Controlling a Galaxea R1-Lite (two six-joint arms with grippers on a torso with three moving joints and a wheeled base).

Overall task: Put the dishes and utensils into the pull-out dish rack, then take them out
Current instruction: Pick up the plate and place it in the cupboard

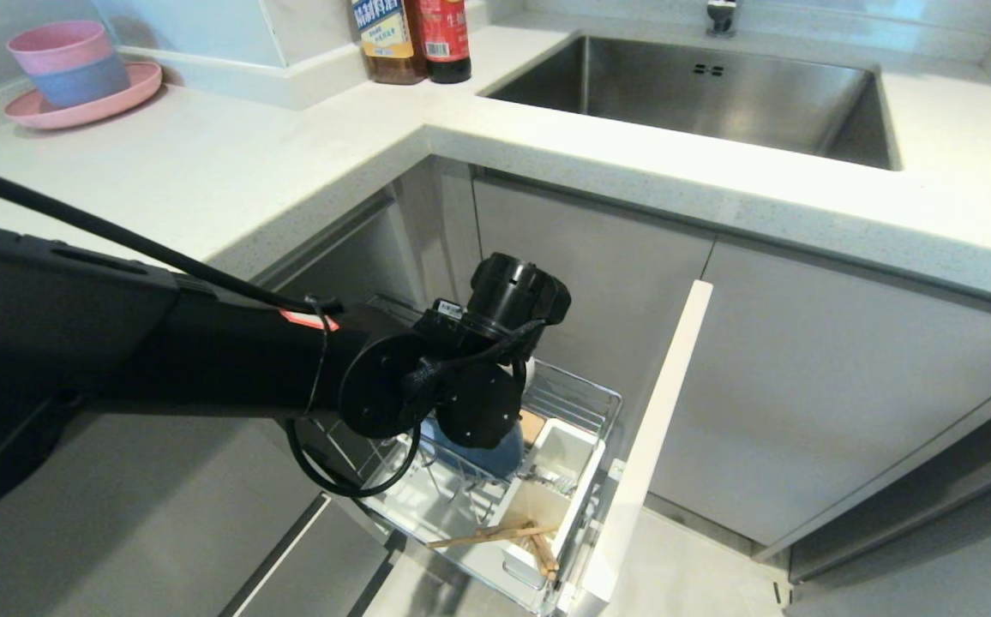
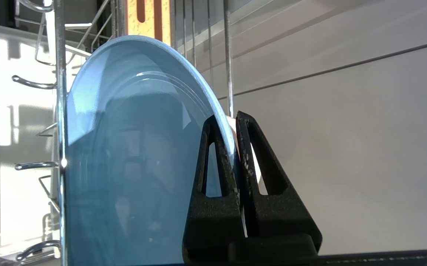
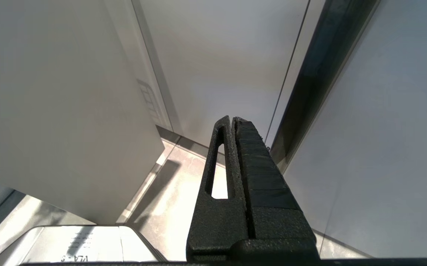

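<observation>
Left tool (image 2: 234,122) clenched on the rim of the pale blue plate (image 2: 132,155), which stands on edge among the prongs of the pull-out dish rack (image 1: 577,398). The rack's white cutlery holder (image 1: 560,480) contains the chopsticks (image 1: 495,534), lying tilted. Right tool (image 3: 232,120) clenched on nothing, beside cabinet fronts.

One large round pale blue plate (image 2: 125,155) is standing in the one chrome wire pull-out dish rack (image 1: 577,396). Two thin light wooden chopsticks (image 1: 495,535) are lying across its white plastic holder. On the counter, two stacked bowls, pink over blue (image 1: 69,62), are sitting on one pink plate (image 1: 131,92), and two sauce bottles (image 1: 412,38) are standing beside one steel sink (image 1: 693,94).
</observation>
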